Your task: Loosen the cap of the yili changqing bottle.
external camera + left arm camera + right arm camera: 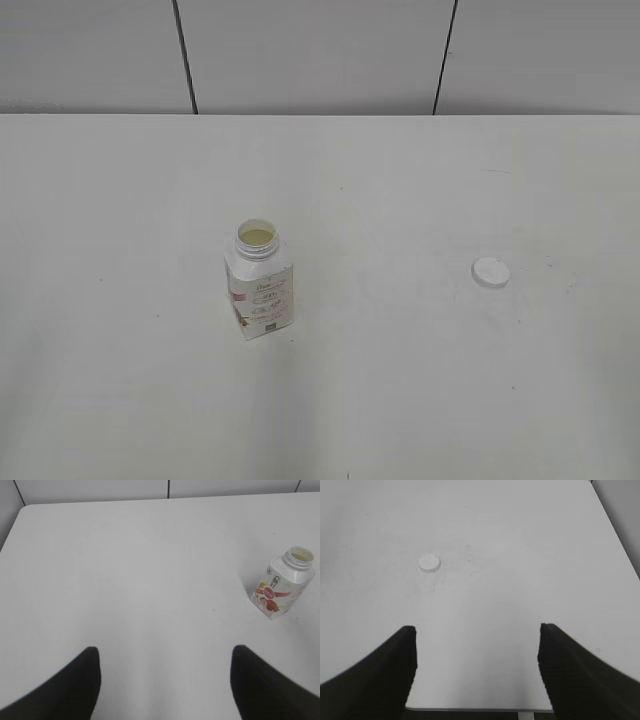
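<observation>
Yili changqing bottle stood uncapped on the white table.
Its cap lay well apart; both grippers gaped, empty.

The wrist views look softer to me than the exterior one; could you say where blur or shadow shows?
Left wrist view: dark fingers blurred at the bottom, bottle fairly sharp. Right wrist view: fingers equally blurred, cap soft but readable. Exterior view: even light, only faint shadow beside the bottle; cap low in contrast against the table.
</observation>
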Action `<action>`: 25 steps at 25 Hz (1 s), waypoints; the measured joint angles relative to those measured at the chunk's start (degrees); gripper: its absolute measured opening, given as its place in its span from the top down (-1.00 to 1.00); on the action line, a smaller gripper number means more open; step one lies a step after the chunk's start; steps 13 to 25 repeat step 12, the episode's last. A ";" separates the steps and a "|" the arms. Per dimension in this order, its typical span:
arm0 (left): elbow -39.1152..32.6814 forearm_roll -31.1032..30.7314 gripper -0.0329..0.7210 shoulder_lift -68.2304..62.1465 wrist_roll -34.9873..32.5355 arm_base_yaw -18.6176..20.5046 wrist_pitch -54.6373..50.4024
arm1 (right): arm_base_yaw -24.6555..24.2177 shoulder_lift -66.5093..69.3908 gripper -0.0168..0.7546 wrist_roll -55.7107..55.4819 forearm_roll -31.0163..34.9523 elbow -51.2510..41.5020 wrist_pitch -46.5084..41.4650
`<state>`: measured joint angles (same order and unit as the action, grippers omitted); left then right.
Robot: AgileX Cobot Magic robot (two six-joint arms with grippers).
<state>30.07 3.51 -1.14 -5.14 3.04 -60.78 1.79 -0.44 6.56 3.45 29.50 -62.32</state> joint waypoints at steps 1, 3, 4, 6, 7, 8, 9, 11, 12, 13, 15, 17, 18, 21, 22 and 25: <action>0.00 0.00 -0.41 0.00 0.00 0.00 0.00 | 0.00 0.00 -0.58 -0.06 0.00 0.00 0.00; 0.00 0.00 -0.41 0.00 0.00 0.00 0.00 | 0.00 0.00 -0.58 -0.11 0.00 0.00 0.00; 0.00 0.00 -0.41 0.00 0.00 0.00 0.00 | 0.00 0.00 -0.58 -0.11 0.00 0.00 0.00; 0.00 0.11 -0.41 0.00 0.00 0.00 0.00 | 0.00 0.00 -0.58 -0.11 0.00 0.00 0.00; 0.00 0.11 -0.41 0.00 0.00 0.00 0.00 | 0.00 0.00 -0.58 -0.11 0.00 0.00 0.00; 0.00 0.11 -0.41 0.00 0.00 0.00 0.00 | 0.00 0.00 -0.58 -0.11 0.00 0.00 0.00; 0.00 0.20 -0.41 0.00 0.00 0.00 0.00 | 0.00 0.00 -0.58 -0.11 0.00 0.00 0.00; 0.00 0.27 -0.41 0.00 0.00 0.00 0.00 | 0.00 0.00 -0.58 -0.11 0.00 0.00 0.00; 0.00 0.27 -0.41 0.00 0.00 0.00 0.00 | 0.00 0.00 -0.58 -0.11 0.00 0.00 0.00; 0.00 0.27 -0.41 0.00 0.00 0.00 0.00 | 0.00 0.00 -0.58 -0.11 0.00 0.00 0.00; 0.00 0.27 -0.41 0.00 0.00 0.00 0.00 | 0.00 0.00 -0.58 -0.11 0.00 0.00 0.00; 0.00 0.27 -0.41 0.00 0.00 0.00 0.00 | 0.00 0.00 -0.58 -0.11 0.00 0.00 0.00; 0.00 0.27 -0.41 0.00 0.00 0.00 0.00 | 0.00 0.00 -0.58 -0.11 0.00 0.00 0.00; 0.00 0.27 -0.41 0.00 0.00 0.00 0.00 | 0.00 0.00 -0.58 -0.11 0.00 0.00 0.00; 0.00 0.27 -0.41 0.00 0.00 0.00 0.00 | 0.00 0.00 -0.58 -0.11 0.00 0.00 0.00; 0.00 0.27 -0.41 0.00 0.00 0.00 0.00 | 0.00 0.00 -0.58 -0.11 0.00 0.00 0.00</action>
